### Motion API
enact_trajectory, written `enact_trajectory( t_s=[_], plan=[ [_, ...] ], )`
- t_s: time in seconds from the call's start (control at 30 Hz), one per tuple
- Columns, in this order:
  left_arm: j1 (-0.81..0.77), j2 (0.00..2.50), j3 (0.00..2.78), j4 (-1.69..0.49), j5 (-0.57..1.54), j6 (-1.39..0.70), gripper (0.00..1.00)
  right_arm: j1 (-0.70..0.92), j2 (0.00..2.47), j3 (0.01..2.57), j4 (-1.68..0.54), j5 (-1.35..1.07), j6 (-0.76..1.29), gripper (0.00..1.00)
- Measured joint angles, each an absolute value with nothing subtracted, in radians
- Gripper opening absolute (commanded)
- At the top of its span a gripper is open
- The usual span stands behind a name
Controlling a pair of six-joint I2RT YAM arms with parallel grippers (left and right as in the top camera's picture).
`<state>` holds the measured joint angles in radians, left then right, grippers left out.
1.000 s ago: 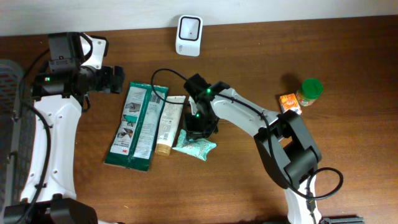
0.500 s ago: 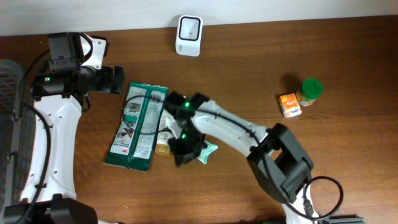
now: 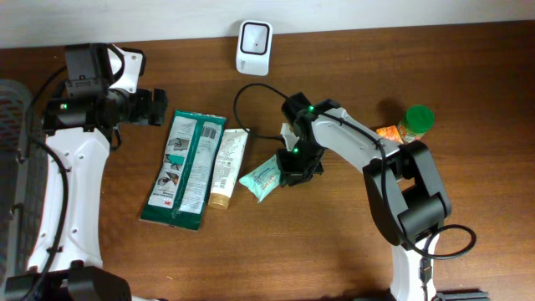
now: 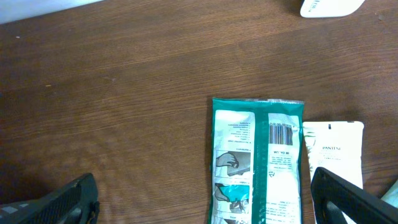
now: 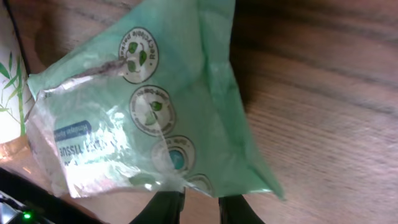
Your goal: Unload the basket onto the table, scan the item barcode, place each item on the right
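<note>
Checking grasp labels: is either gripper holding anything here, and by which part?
The right gripper pinches the green tissue pack by the edge of one end. The left gripper is open and holds nothing.

The left arm (image 3: 68, 188) was made of long white parts with chunky black blocks at the bends. The right arm (image 3: 355, 144) looked the same. The left fingers (image 4: 59, 202) were black, and the right fingers (image 5: 166, 208) were black too. A tiny green light (image 3: 294, 150) glowed just behind the right fingers. A thin black cable (image 3: 236, 99) looped out behind them.
</note>
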<state>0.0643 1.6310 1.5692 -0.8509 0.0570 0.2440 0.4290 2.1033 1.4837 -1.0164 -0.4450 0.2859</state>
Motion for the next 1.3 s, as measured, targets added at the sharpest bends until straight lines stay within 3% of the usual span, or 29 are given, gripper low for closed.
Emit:
enact_trajectory(
  t_s=[0.07, 0.13, 0.17, 0.23, 0.3, 0.43, 0.67, 0.87, 0.97, 1.0, 1.1, 1.3],
  plan=[
    [0.064, 1.631, 1.569, -0.851, 0.057, 0.244, 0.99, 0.427, 2.103, 1.517, -1.033, -0.442, 0.266, 0.17],
    [0.064, 1.631, 1.569, -0.851, 0.057, 0.244, 0.99, 0.427, 2.102, 1.600, -1.046, -0.429, 0.257, 0.26],
    [0.064, 1.631, 1.569, -0.851, 0.057, 0.244, 0.99, 0.427, 2.101, 1.648, -1.049, -0.403, 0.252, 0.33],
    [0.064, 1.631, 1.569, -0.851, 0.057, 0.244, 0.99, 0.418, 2.099, 1.689, -1.061, -0.360, 0.208, 0.62],
    [0.064, 1.631, 1.569, -0.851, 0.057, 0.244, 0.99, 0.397, 2.099, 1.690, -1.061, -0.360, 0.136, 0.73],
    [0.064, 1.631, 1.569, -0.851, 0.057, 0.244, 0.99, 0.352, 2.146, 1.694, -1.052, -0.451, 0.001, 0.75],
    [0.064, 1.631, 1.569, -0.851, 0.057, 0.244, 0.99, 0.336, 2.234, 1.694, -1.054, -0.592, -0.060, 0.74],
    [0.064, 1.631, 1.569, -0.851, 0.057, 0.244, 0.99, 0.336, 2.293, 1.695, -1.063, -0.724, -0.062, 0.61],
    [0.064, 1.631, 1.569, -0.851, 0.057, 0.244, 0.99, 0.336, 2.308, 1.695, -1.062, -0.748, -0.061, 0.33],
    [0.064, 1.631, 1.569, -0.851, 0.057, 0.244, 0.99, 0.336, 2.313, 1.695, -1.061, -0.754, -0.064, 0.18],
    [0.064, 1.631, 1.569, -0.851, 0.057, 0.244, 0.99, 0.336, 2.313, 1.696, -1.062, -0.758, -0.065, 0.04],
    [0.064, 1.631, 1.569, -0.851, 0.057, 0.244, 0.99, 0.336, 2.302, 1.703, -1.070, -0.729, -0.056, 0.04]
  ],
)
